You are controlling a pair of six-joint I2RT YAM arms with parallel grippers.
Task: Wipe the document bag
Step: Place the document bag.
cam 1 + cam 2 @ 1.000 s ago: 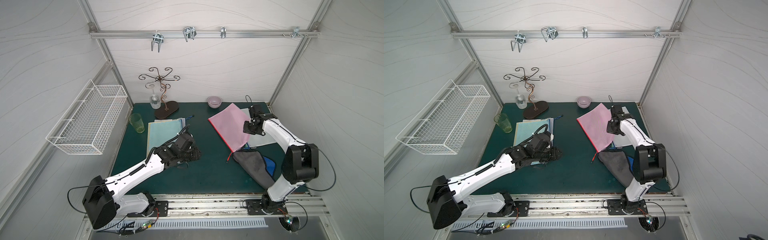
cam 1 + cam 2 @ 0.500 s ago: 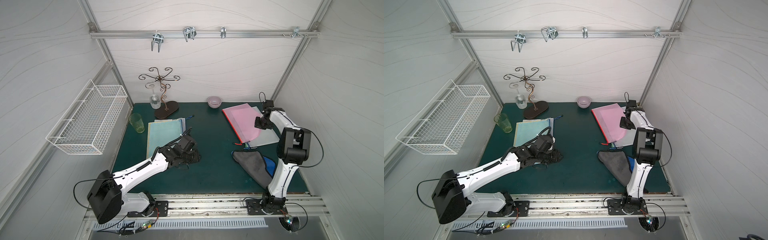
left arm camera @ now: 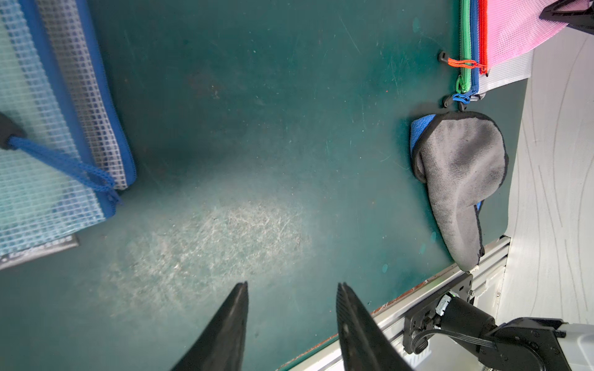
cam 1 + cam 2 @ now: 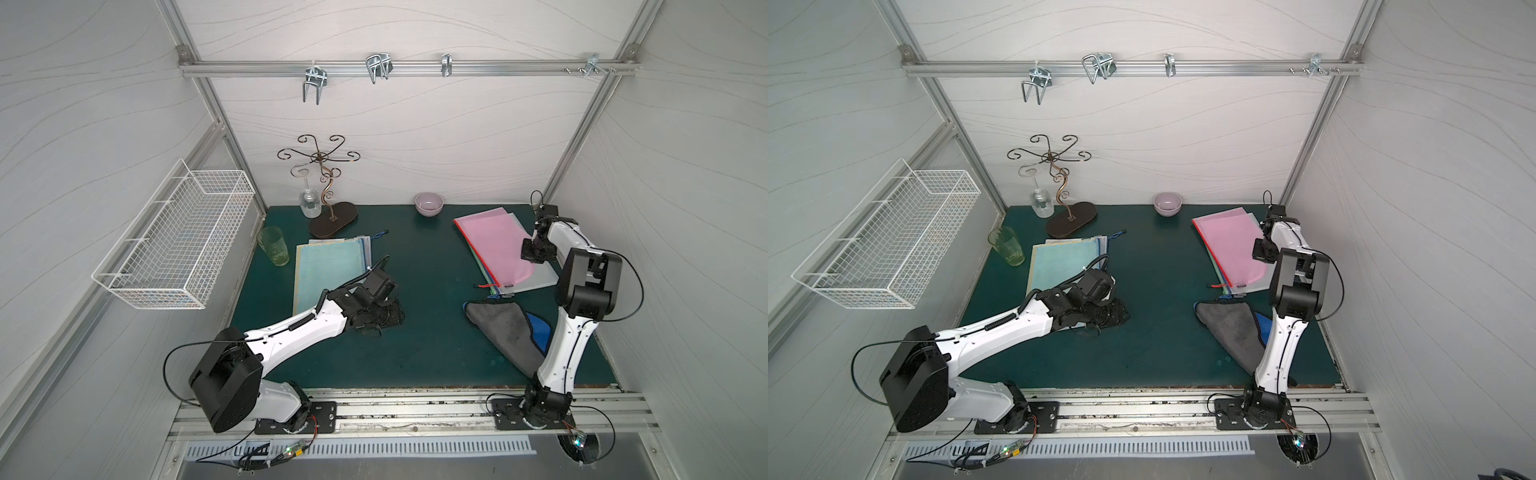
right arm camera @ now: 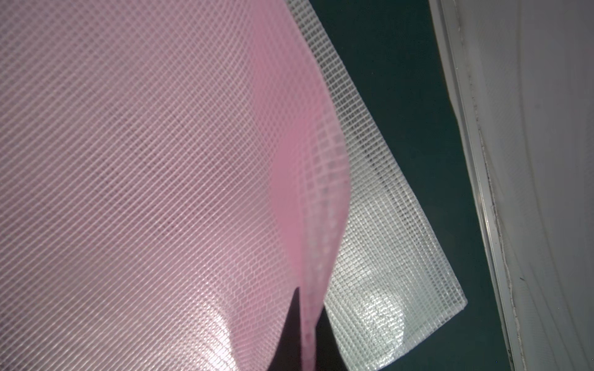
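Document bag (image 4: 492, 245) atop stack (image 4: 540, 279) at right, cloth (image 4: 498, 326) before it, bowl (image 4: 429, 203) behind-left.

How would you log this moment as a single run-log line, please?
right hand: shut on pink document bag edge | left hand: open, empty, over mat | grey cloth: untouched on mat

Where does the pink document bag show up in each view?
Top view: pink document bag lies right rear on the mat.
Top view: same spot.
Left wrist: one corner beyond the grey cloth.
Right wrist: fills most of the frame, edge pinched by the right gripper.
Shared landmark: clear mesh bag under it.
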